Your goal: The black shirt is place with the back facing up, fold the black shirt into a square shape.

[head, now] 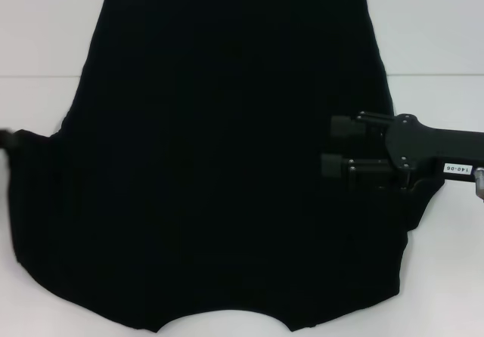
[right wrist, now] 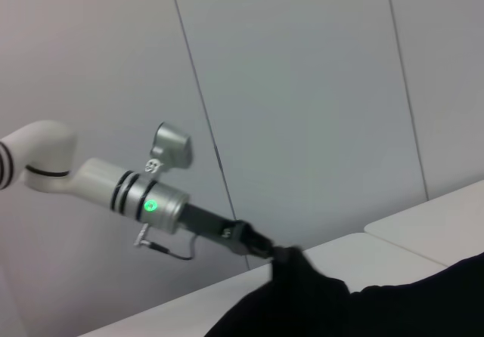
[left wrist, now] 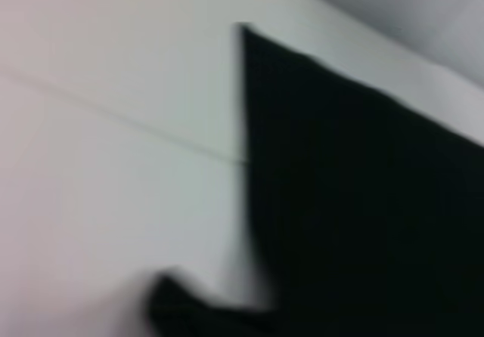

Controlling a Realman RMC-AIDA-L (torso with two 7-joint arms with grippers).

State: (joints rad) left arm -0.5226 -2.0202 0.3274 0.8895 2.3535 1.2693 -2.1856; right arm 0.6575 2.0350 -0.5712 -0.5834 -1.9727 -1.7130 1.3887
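On the white tabletop (head: pixel 454 42), large plain black fabric shirt (head: pixel 219 171) lies mostly flat, its left sleeve lifted; right tool (head: pixel 333 146) released above its right edge; left tool (right wrist: pixel 283 258) at left sleeve, grip cannot be told.

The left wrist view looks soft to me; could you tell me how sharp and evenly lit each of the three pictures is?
Left wrist view: blurred throughout, the black shirt has smeared edges. Head view: sharp and evenly lit; the right gripper is crisp, the shirt a featureless black. Right wrist view: fairly sharp; the left arm is clear.

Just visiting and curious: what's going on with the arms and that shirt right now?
Right gripper open, over the black shirt's right side. Left gripper at its left edge, fingers hidden. Shirt mostly flat on the white table, unfolded, its left sleeve lifted. Nothing in the way.
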